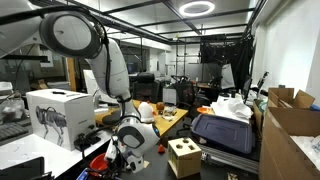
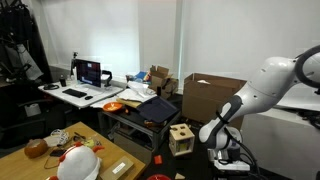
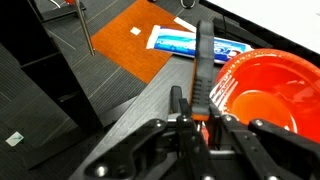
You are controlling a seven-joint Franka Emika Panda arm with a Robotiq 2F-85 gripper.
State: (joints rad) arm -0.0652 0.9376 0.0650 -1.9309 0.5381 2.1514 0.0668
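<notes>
End effector closed on a thin dark stick, at red bowl (image 3: 270, 100) rim, grey carpet (image 3: 90, 110) beside

Glossy red plastic bowl (image 3: 280, 95); matt ribbed carpet (image 3: 135, 100)

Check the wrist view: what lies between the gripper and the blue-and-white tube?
Only the thin dark stick clamped in the gripper spans that stretch in the wrist view, its tip crossing the tube; the red bowl sits beside it.
</notes>
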